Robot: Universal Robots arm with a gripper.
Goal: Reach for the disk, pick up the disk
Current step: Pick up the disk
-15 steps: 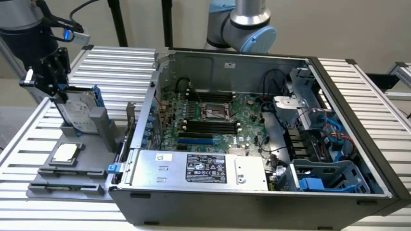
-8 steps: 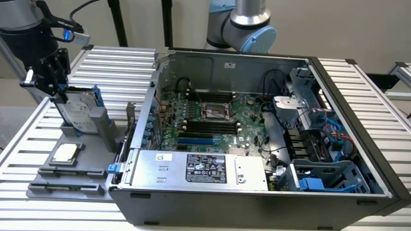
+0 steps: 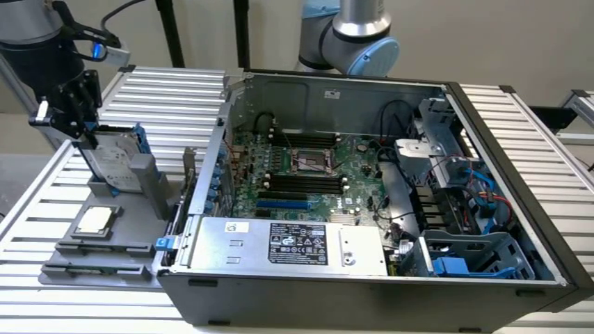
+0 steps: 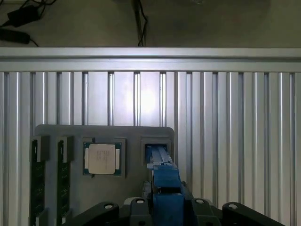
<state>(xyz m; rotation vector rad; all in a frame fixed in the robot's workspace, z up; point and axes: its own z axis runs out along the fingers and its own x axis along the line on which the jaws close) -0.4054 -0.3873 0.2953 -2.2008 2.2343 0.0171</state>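
The disk [image 3: 116, 161], silver-grey with a white label and blue rails, stands on edge in a slot of the grey holder [image 3: 149, 184] at the exterior view's left. My gripper [image 3: 88, 136] reaches down over the disk's upper corner. In the wrist view the disk's blue rail [image 4: 164, 176] runs up between my black fingers [image 4: 141, 206]. The gripper [image 4: 167, 209] has its jaws against both sides of the rail. The disk is still seated in its slot.
A small square silver chip [image 3: 97, 220] [image 4: 102, 158] lies in the grey tray [image 4: 131, 136] beside the disk's slot, with two memory sticks [image 4: 37, 179] further along. An open computer case [image 3: 371, 174] with a silver power supply [image 3: 288, 243] stands close on the exterior view's right.
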